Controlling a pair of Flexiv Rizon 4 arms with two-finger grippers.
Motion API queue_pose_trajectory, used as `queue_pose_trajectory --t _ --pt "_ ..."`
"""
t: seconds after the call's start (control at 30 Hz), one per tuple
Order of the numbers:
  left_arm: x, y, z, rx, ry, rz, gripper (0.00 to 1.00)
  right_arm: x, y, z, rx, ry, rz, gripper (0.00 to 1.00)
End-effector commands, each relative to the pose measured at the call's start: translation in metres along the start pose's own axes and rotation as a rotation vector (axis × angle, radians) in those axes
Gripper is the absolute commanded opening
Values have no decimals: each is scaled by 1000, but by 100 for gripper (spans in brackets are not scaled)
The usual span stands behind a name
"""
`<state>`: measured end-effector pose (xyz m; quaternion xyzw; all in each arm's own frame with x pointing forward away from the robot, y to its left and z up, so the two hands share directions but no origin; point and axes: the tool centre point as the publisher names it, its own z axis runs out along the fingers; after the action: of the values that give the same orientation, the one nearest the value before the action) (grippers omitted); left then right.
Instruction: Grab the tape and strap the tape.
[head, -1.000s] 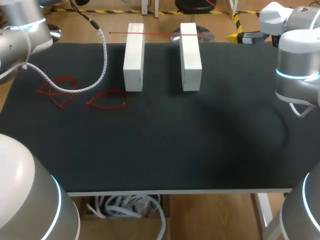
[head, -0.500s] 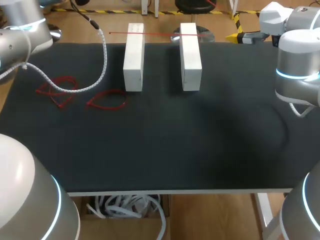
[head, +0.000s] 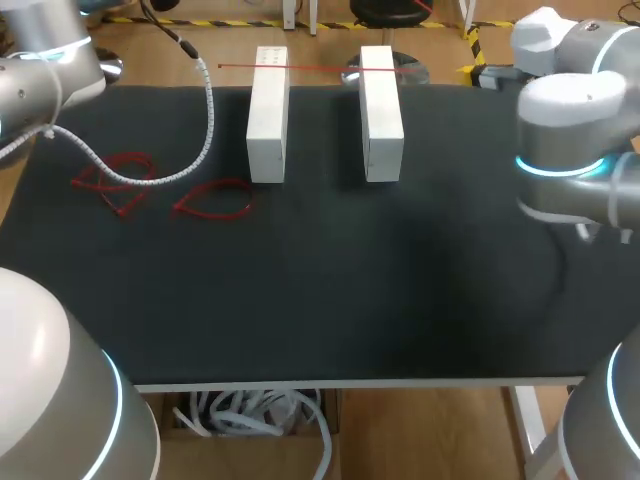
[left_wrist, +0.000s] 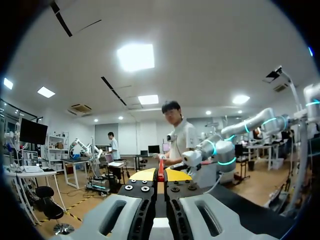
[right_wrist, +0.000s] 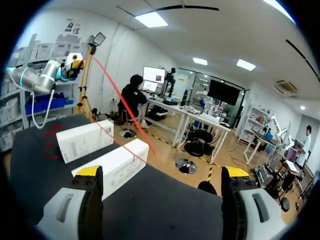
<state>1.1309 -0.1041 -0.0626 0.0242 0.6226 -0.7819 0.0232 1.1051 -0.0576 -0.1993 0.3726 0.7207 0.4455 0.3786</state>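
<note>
left gripper (left_wrist: 160, 176): fingers drawn almost together, pinching a sliver of red tape (left_wrist: 161, 169) between the yellow tips. right gripper (right_wrist: 162, 172): fingers spread wide apart, held over the right side of the black table (head: 350, 290), looking toward the white blocks (head: 268, 115). the red tape runs as a thin straight line across the tops of both blocks at the table's far edge. two loose red loops (head: 215, 200) lie toward the left edge, next to a white coiled cable (head: 205, 120).
</note>
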Motion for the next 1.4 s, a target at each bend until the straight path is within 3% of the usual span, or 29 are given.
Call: queue_pose_trajectory --t 0.03,0.13,0.2,0.4,0.43,1.0,1.13,1.17,1.23,1.33,1.4 --pt "-1 0 0 1 3 1 0 6 -7 -3 -242 -163 41 100" --pt "-1 0 0 1 3 1 0 7 -4 -3 -321 -153 126 100" --pt "-1 0 0 1 3 1 0 4 -3 -3 -363 -114 275 100" --pt "-1 0 0 1 3 1 0 1 -7 -2 -334 -49 649 100" --pt "-1 0 0 1 3 1 0 2 -7 -2 -278 -46 642 100" --pt "-1 0 0 1 3 1 0 5 0 1 -298 -41 651 100" --pt "-1 0 0 1 3 1 0 13 27 3 -423 -12 824 100" --pt "-1 0 0 1 3 1 0 15 32 1 -443 -9 920 100" --pt "-1 0 0 1 3 1 0 18 45 -2 -495 16 956 100" --pt "-1 0 0 1 3 1 0 18 51 -2 -484 41 983 100" --pt "-1 0 0 1 3 1 0 14 51 -1 -488 -11 1030 100"
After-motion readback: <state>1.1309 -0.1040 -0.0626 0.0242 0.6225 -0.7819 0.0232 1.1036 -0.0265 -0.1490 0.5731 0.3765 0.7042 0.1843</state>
